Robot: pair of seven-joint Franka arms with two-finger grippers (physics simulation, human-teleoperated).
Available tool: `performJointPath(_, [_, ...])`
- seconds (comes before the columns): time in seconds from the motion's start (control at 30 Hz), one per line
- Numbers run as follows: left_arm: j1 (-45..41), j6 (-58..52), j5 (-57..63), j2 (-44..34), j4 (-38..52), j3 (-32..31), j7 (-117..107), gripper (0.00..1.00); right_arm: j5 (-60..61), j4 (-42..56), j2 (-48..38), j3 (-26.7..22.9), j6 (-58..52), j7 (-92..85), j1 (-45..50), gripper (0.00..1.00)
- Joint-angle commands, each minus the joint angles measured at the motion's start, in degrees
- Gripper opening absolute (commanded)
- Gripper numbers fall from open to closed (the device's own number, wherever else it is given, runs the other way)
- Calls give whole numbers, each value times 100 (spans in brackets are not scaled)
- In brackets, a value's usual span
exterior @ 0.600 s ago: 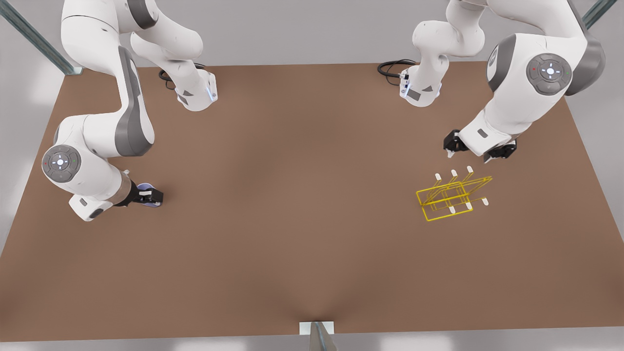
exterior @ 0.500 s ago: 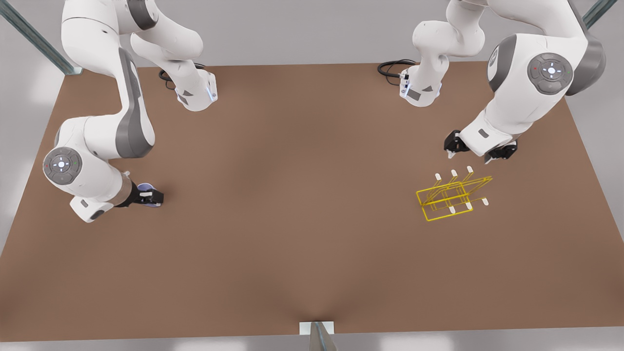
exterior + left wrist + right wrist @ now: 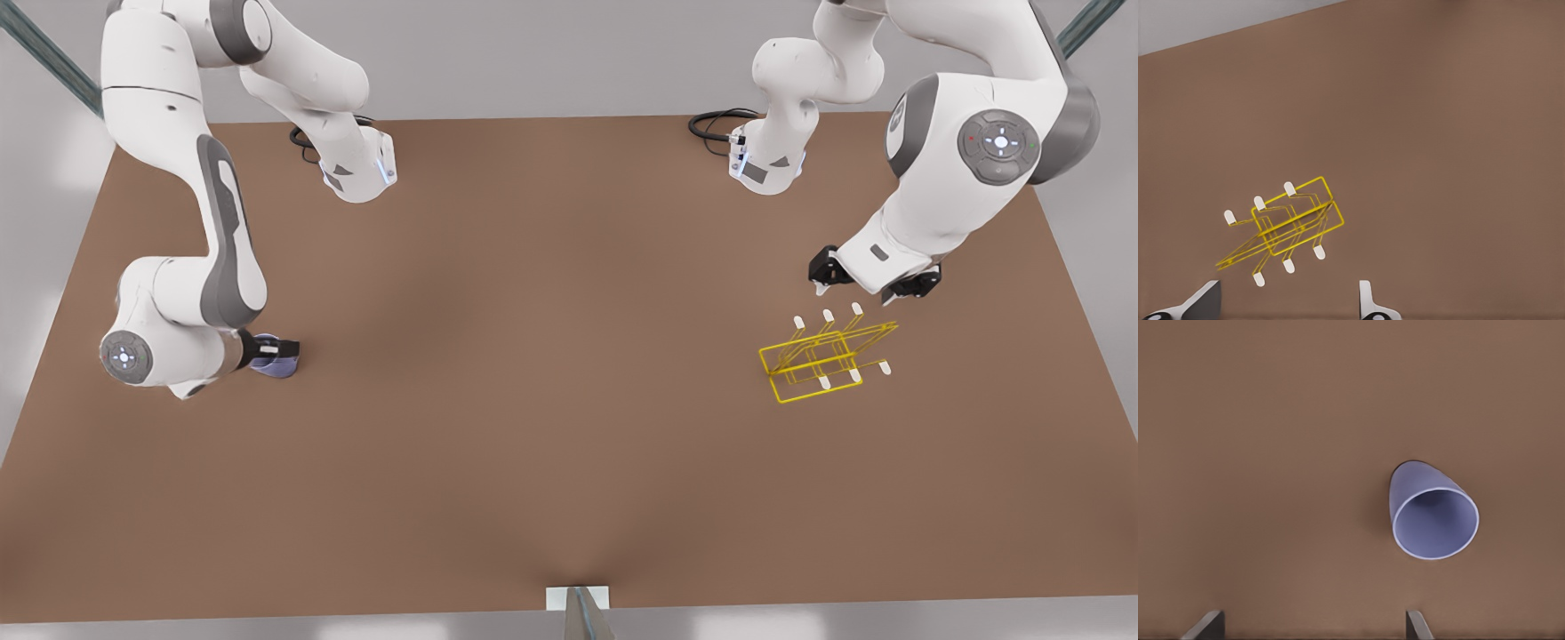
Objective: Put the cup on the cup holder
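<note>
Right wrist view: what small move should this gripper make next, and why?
Probably shift the right gripper sideways and down until it centres on the pale lavender-blue tapered cup. Its fingers are open, but the cup lies beyond them and nearer one finger, not between them. The left gripper waits open by the yellow wire cup holder.

Bright, even, diffuse light; faint soft shadows on the table [image 3: 569, 462].

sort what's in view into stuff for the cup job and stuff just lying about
For the job: cup; cup holder; right gripper, open by the cup; left gripper, open near the holder.
Just there: table; black cables.
</note>
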Motion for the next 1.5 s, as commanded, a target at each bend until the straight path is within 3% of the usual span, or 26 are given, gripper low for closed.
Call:
performJointPath(0.0, [0,15,4,5,3,0,81,100,36,-615,-359,1,1280,-330,-35,100])
performJointPath(0.13, [0,15,4,23,3,0,81,100,-78,-1565,-632,1,2977,-1086,-210,100])
performJointPath(0.2, [9,7,4,32,3,0,81,100,-78,-1583,-606,1,3382,-1911,-360,100])
performJointPath(0.4, [9,-2,4,49,3,0,81,100,-78,-1627,-545,1,3469,-2246,-500,100])
performJointPath(0.5, [9,-11,4,58,3,0,81,100,-78,-1653,-430,1,3505,-3239,-439,100])
performJointPath(1.47, [9,-116,4,102,-6,0,81,100,-87,-2233,159,1,3619,-3257,-553,100])
